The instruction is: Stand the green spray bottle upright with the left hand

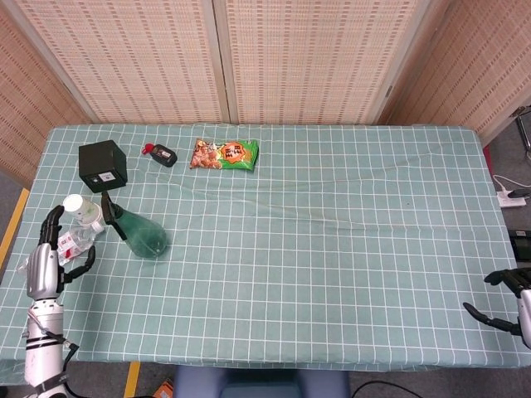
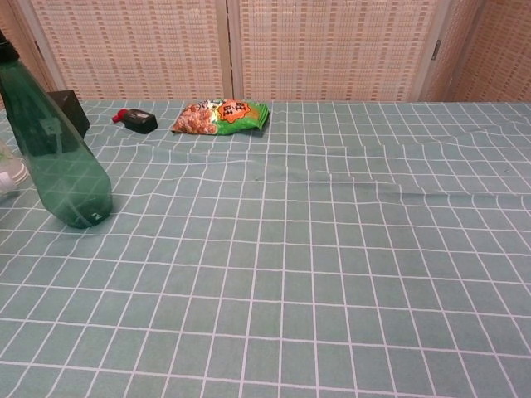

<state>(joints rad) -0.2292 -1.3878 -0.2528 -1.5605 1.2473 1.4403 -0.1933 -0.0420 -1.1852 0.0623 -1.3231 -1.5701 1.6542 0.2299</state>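
Observation:
The green spray bottle (image 1: 141, 235) stands upright on the checked cloth at the table's left side; the chest view shows its body (image 2: 58, 157) with the black nozzle at the top left edge. My left hand (image 1: 48, 251) hangs open near the table's left edge, well to the left of the bottle and apart from it, fingers spread and holding nothing. It does not show in the chest view. My right hand (image 1: 513, 298) is open at the table's right edge, partly cut off by the frame edge.
A black box (image 1: 103, 164) stands behind the bottle. A clear plastic bottle (image 1: 76, 228) with a white cap lies by my left hand. A small black bottle (image 1: 161, 154) and a snack bag (image 1: 225, 154) lie at the back.

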